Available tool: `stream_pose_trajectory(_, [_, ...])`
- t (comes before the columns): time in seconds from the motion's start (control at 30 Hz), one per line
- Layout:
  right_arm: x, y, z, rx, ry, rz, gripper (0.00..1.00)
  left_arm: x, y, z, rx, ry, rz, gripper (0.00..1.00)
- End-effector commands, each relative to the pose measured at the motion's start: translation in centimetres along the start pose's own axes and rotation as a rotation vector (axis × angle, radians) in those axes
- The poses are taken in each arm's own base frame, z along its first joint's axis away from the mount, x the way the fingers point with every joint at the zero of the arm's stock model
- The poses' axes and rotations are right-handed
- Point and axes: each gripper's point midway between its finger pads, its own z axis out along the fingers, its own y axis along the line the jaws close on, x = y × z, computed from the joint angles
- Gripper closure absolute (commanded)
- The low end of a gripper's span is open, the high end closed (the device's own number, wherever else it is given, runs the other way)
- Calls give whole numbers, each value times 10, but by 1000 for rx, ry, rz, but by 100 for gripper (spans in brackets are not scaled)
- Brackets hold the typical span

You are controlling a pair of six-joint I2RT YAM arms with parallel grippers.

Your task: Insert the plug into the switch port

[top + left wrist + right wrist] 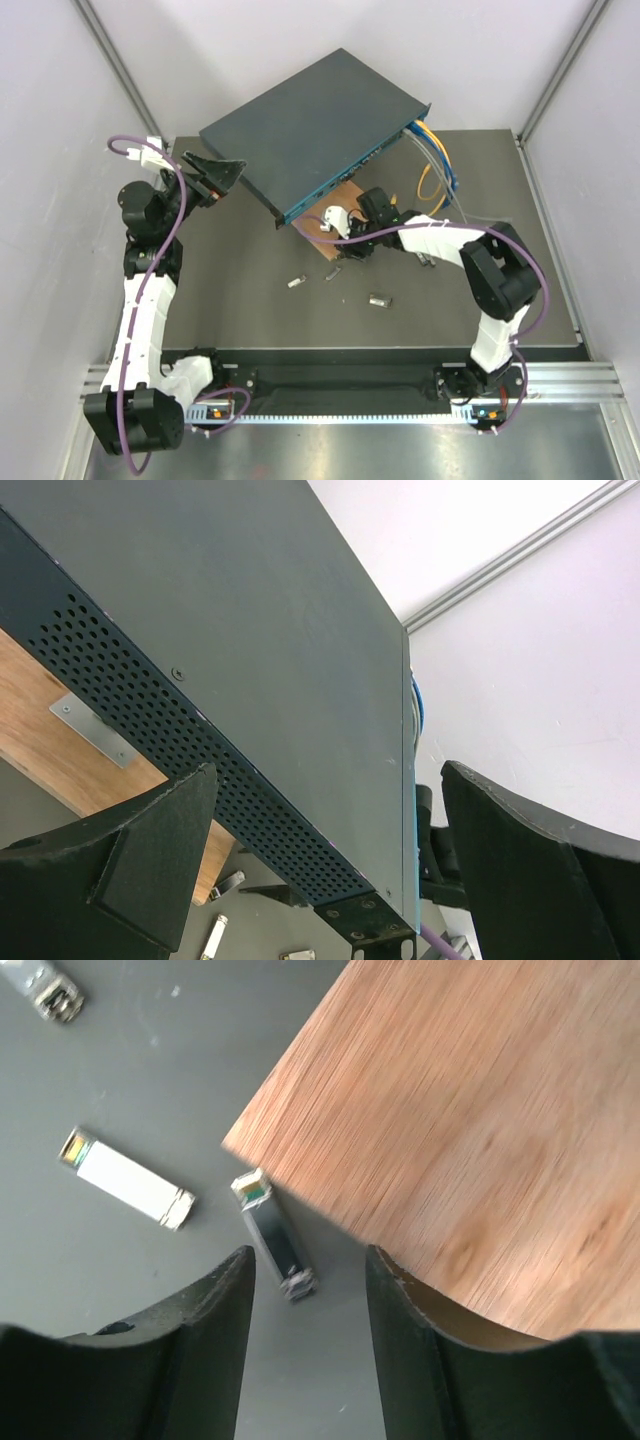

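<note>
The switch (pixel 320 125), a flat dark blue-grey box, lies tilted at the back with its teal socket face (pixel 335 183) turned toward the front right. In the left wrist view its perforated side (pixel 200 750) runs between my fingers. My left gripper (pixel 222 172) (pixel 328 775) is open and empty at the switch's left corner. My right gripper (pixel 342 250) (pixel 308 1255) is open and empty just above the mat. A small dark plug (pixel 275 1235) lies just ahead of its fingertips, against the corner of the wooden board (pixel 470 1130).
A silver plug (pixel 125 1185) and another (pixel 45 985) lie to the left on the grey mat; loose plugs also show from above (pixel 296 282) (pixel 379 299). The wooden board (pixel 340 205) sits under the switch. Blue and yellow cables (pixel 440 165) leave the switch's right end.
</note>
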Motion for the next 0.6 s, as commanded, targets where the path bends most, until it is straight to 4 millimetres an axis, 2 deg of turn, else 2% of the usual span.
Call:
stream_pose_trajectory(0.0, [-21,-7,6,-37,-21,-20,53,-11,-9,0,24,-24,35,2])
stream_pose_trajectory(0.03, [-25,-11,6,-44,-19,-21,55,-11,-8,1,24,-24,35,2])
stream_pose_trajectory(0.1, [-15,-2,9,-94,32,3,56,-12,-9,2,25,-25,35,2])
stream_pose_trajectory(0.13, [-18,-3,8,-103,38,2,56,-12,-8,2,25,-23,34,2])
stream_pose_trajectory(0.27, [-2,2,12,-117,114,-3,56,-12,-8,3,25,-25,30,2])
stream_pose_trajectory(0.37, [18,11,15,-145,194,1,56,-13,-8,3,25,-27,23,2])
stream_pose_trajectory(0.57, [29,18,18,-159,253,-11,56,-13,-6,5,24,-24,20,2])
